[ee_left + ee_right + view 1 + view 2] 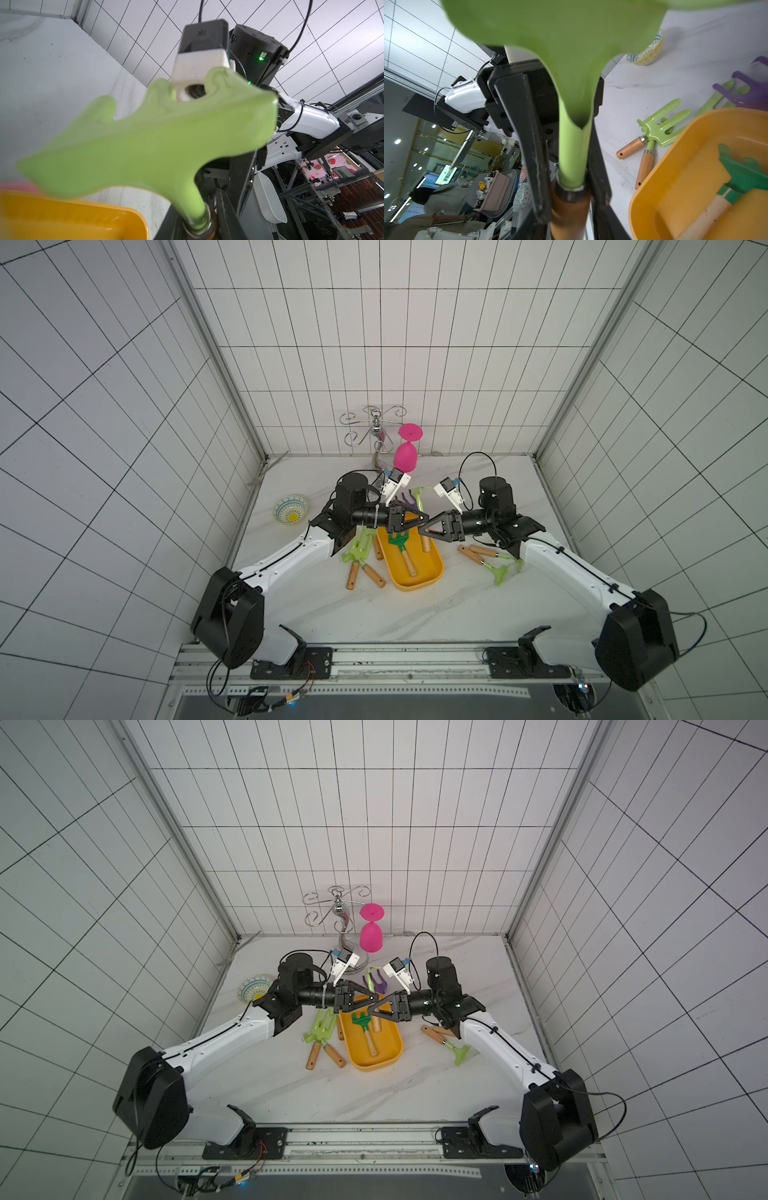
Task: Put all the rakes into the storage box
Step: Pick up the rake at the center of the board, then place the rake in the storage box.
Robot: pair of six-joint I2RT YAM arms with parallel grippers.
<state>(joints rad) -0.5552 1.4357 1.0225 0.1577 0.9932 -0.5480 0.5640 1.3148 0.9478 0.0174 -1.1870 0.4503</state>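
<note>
Left end effector (426,517) first: jaws clamped tight on the neck of the light green rake (155,141), right by the metal collar. Right end effector (422,531) meets it nose to nose. Its wrist view shows its jaws pressed against both sides of the same rake, at the collar and the top of the wooden handle.

So that's two grips on one tool, which reads as a pass from arm to arm, or one arm steadying while the other takes over.

The rake is up in the air, not yet in the box (415,585). Its long axis stands roughly upright: toothed head on top, leaning a little to the far side, handle hanging down over the far right part of the box. Handle-first suits a lowering, but it has to tip over along the box's far-to-near length to lie flat. A dark green rake (400,541) already lies in there, left of the hanging handle. Other garden tools (359,556) lie on the worktop (374,614) either side of the box.
</note>
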